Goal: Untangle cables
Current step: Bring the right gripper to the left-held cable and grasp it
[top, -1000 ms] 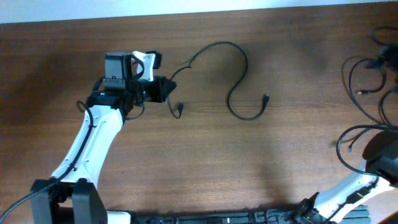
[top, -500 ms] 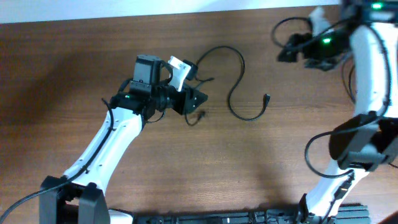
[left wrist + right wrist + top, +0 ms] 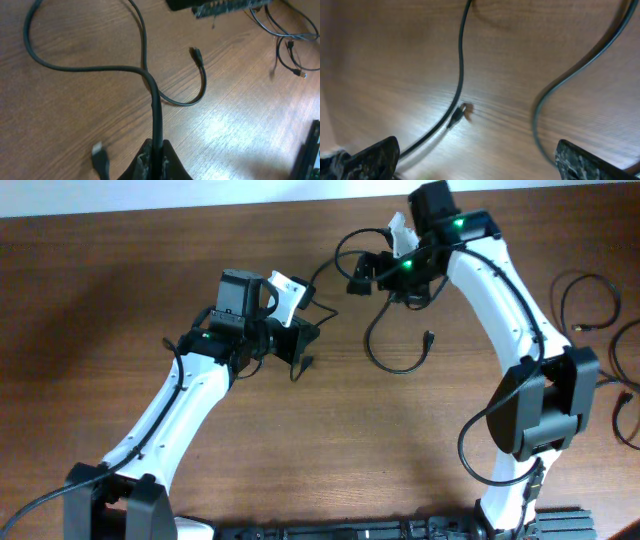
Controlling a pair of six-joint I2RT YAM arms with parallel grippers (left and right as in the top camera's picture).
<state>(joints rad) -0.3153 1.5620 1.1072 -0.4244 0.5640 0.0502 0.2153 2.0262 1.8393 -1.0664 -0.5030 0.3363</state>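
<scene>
Left tool: my left tool (image 3: 154,160) is clamped on the cable (image 3: 156,102), with a short tail and plug (image 3: 100,156) sticking out just beside it.
Right tool: my right tool (image 3: 358,278) is spread wide, its fingers (image 3: 372,156) holding nothing, above strands of that cable.
Cable: it lies mid-counter (image 3: 120,260), looping far from my left tool, then curling right and near to its free plug end (image 3: 428,338).
Around: more cables (image 3: 585,300) lie well apart at the right edge.
In the way: from overhead, my right arm (image 3: 500,290) covers part of the far loop.
Hard to tell: whether that loop is lifted or lying flat. The right-edge cables are cut off.
</scene>
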